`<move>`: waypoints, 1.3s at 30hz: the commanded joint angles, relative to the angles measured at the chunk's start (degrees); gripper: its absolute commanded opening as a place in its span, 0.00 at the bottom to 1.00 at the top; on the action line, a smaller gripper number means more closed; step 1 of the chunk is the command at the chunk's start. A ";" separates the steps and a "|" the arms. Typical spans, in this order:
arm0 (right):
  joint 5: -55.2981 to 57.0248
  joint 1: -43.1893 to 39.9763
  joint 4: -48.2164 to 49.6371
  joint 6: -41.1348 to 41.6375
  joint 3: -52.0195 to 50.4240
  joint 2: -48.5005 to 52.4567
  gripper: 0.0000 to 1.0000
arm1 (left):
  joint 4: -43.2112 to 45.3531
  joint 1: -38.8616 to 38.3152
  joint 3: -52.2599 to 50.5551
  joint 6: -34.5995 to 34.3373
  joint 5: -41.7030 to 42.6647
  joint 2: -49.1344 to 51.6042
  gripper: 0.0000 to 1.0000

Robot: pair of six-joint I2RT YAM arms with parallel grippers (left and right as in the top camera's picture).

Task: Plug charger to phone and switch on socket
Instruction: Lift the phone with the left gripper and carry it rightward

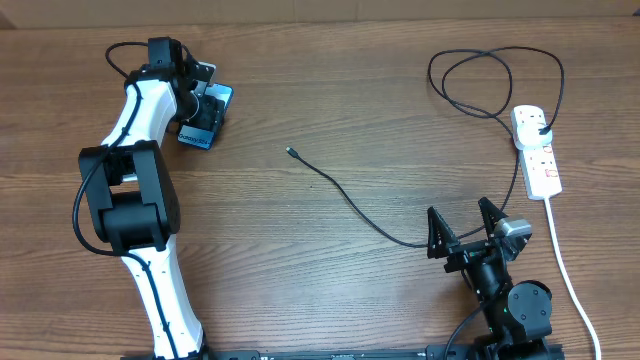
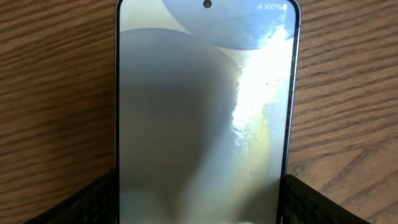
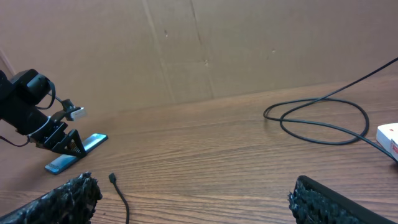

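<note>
Flanks the phone [image 2: 199, 112], upper left, with left end effector [image 2: 200, 180], pinch uncertain; holds right end effector [image 1: 458, 206] spread; risks a loose phone skidding when pushed by the charger [image 1: 350, 200].

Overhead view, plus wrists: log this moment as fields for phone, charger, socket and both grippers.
phone: on table, screen lit, under left gripper
charger: connector loose on table, apart from phone; plug in socket
socket: right side of table; switch state unreadable
left gripper: fingers flank phone, contact unclear
right gripper: open, empty
</note>
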 commanded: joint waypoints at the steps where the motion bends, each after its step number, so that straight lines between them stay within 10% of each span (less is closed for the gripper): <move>1: -0.37 -0.11 0.44 -0.09 -0.61 -0.55 1.00 | -1.57 -0.74 -1.57 -3.45 0.87 4.42 0.74; 18: -0.37 -0.11 0.44 -0.07 -0.61 -0.55 1.00 | -5.09 -1.27 0.20 -12.39 7.45 4.39 0.52; 27: -0.37 -0.11 0.44 -0.09 -0.61 -0.55 1.00 | -17.20 -7.82 13.22 -14.53 11.47 4.39 0.06; 39: -0.35 -0.11 0.44 -0.09 -0.61 -0.57 1.00 | -21.73 -21.24 20.85 -23.98 11.89 4.39 0.04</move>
